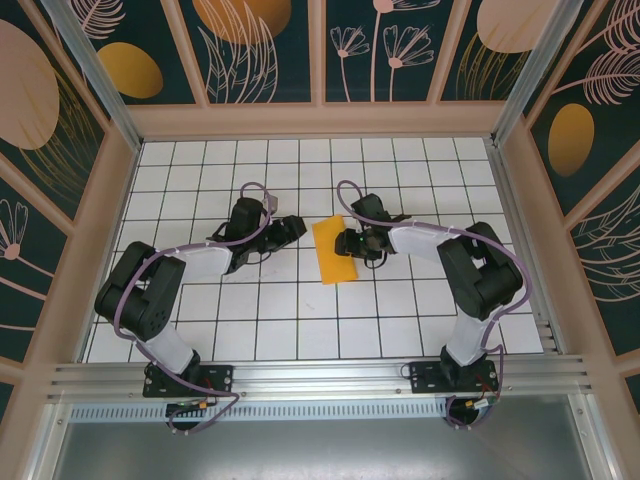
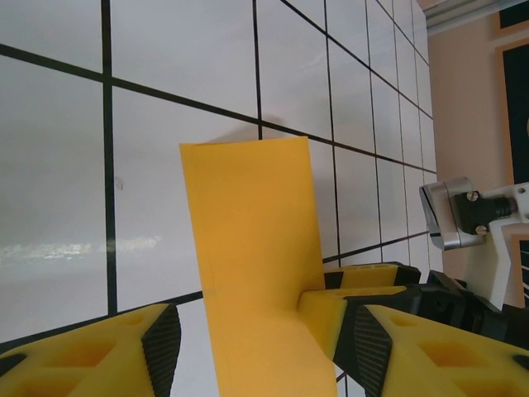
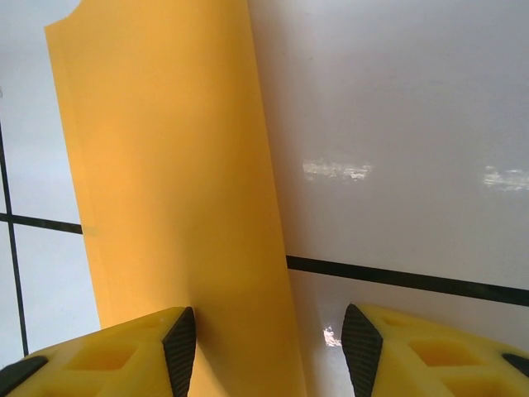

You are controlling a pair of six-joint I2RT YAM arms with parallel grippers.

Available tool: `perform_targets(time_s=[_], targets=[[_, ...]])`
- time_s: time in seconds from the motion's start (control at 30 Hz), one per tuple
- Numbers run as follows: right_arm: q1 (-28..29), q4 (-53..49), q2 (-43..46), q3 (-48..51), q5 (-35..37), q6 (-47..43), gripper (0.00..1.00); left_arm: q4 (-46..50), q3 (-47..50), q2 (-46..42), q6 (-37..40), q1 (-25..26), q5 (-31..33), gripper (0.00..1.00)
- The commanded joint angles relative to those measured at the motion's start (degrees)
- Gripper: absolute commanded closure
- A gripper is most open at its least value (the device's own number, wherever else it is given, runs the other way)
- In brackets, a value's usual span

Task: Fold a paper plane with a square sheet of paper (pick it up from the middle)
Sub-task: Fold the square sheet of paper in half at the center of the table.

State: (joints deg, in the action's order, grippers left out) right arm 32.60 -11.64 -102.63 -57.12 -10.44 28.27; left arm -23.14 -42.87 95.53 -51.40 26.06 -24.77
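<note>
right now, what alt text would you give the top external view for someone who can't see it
A narrow strip of orange-yellow paper lies flat near the middle of the white grid table. The right pincer reaches in to its right edge, and the left pincer points at it from just off its left side.

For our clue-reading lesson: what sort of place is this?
Probably a robot test cell: a white gridded table, boxed in by floral panels, with a left arm and right arm bolted along its near edge.
</note>
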Motion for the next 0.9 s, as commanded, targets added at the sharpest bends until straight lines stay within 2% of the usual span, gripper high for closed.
perform_targets(time_s=[0.0,0.37,0.87], targets=[[0.0,-2.2,-3.5,0.1,-1.6,-1.2,0.45,-2.1,-0.9,0.9,-0.8,0.3,0.8,0.4],[0.8,-4.3,-7.1,-0.6,0.7,-0.5,0.42,-0.9,-1.4,1.8,-1.7,0.3,0.2,0.41],[2.4,-4.1,-9.9,0.4,1.3,-0.7,0.42,-0.7,-2.8,4.1,-1.8,1.1,-0.1,0.47]])
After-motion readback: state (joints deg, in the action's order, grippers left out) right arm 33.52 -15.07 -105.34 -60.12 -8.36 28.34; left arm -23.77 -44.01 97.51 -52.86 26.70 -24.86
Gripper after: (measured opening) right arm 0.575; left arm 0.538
